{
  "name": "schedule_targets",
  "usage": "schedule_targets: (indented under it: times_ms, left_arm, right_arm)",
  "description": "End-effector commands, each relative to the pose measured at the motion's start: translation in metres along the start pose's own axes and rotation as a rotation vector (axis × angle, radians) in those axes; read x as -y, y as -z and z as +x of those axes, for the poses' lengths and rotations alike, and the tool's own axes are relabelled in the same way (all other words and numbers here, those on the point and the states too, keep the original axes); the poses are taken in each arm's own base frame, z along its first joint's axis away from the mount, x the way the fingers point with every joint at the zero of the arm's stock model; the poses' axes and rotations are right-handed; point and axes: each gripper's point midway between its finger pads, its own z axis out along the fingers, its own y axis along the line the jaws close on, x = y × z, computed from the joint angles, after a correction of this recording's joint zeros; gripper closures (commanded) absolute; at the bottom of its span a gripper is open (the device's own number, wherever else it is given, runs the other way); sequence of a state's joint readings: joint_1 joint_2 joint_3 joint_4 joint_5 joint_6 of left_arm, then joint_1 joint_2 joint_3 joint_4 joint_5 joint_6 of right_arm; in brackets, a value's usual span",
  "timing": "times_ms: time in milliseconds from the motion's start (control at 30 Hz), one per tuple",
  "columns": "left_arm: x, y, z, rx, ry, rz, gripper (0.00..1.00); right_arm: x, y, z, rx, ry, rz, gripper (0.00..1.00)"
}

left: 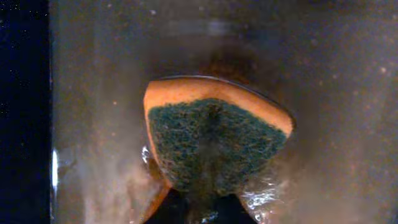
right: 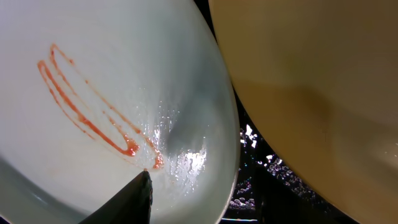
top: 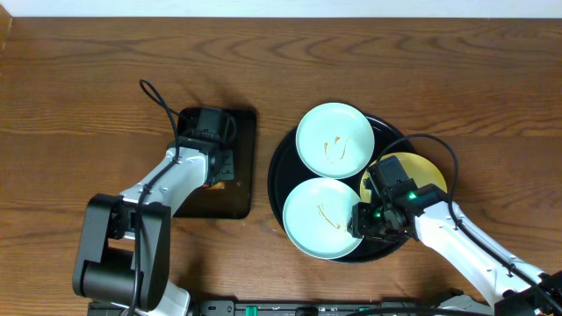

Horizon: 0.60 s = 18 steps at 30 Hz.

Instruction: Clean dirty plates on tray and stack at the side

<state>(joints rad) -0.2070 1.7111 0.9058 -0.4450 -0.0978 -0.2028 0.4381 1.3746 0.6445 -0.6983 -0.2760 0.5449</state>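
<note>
Left gripper (top: 221,168) seemingly clamps sponge (left: 214,140); right gripper (top: 362,221) at near-edge plate (top: 323,218) rim, jaw state unclear; next: scrub its smear (right: 93,118).

table (top: 79,79): brown wood grain | beyond far edge: pale strip (top: 281,7)

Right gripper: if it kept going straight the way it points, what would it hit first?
Most likely the nearer pale blue plate: the wrist view shows a dark fingertip right at its wet surface, beside the orange smear. The yellow plate lies off to the side.
</note>
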Motion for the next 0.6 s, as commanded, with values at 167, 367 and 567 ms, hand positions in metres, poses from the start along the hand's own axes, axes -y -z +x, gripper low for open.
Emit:
schedule_targets:
  times_ms: [167, 367, 567]
  left_arm:
    - [-0.002, 0.015, -0.001, 0.04, 0.027, 0.007, 0.92]
    - [-0.002, 0.037, -0.013, 0.113, 0.04, 0.032, 0.83]
    - [-0.002, 0.032, -0.009, 0.09, 0.036, 0.026, 0.42]
  right_arm:
    - [0.0, -0.003, 0.004, -0.011, -0.003, 0.007, 0.5]
    - [0.0, -0.003, 0.004, -0.011, -0.003, 0.007, 0.49]
    - [0.0, -0.003, 0.004, -0.011, -0.003, 0.007, 0.48]
